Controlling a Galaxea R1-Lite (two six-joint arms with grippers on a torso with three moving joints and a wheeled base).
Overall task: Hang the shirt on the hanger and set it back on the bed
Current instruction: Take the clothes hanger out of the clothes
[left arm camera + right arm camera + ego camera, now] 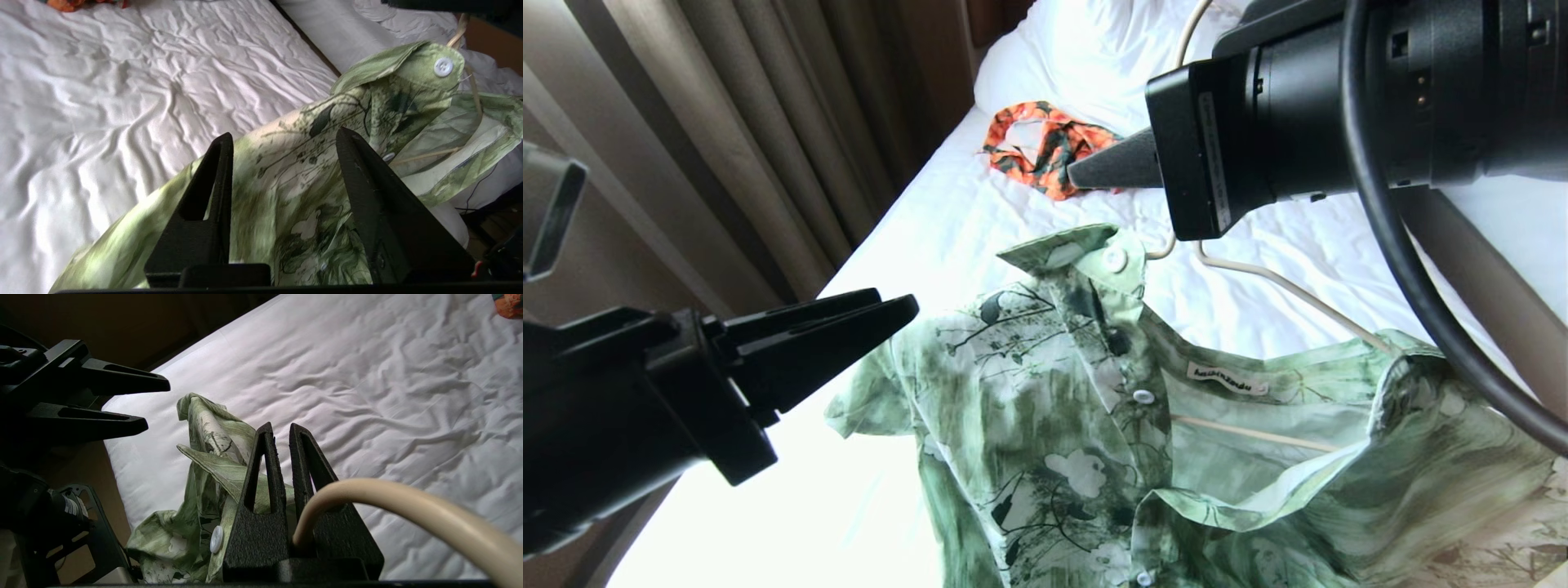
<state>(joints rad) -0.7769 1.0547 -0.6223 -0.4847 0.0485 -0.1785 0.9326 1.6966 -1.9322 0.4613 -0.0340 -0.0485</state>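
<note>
The green floral shirt [1094, 425] hangs on the cream hanger [1290, 287], lifted over the bed [947, 212]. One hanger arm runs inside the open collar. My right gripper [281, 426] is shut on the hanger's hook [408, 502], above the collar; in the head view it [1086, 173] sits at upper right. My left gripper [897, 299] hovers just left of the shirt's shoulder and sleeve. Its fingers are apart with nothing between them, the shirt [294, 183] lying beyond the gripper [284, 134].
An orange-and-green garment [1045, 147] lies farther up the wrinkled sheet, with a white duvet [1094, 49] behind it. Brown curtains [727, 122] hang along the bed's left side.
</note>
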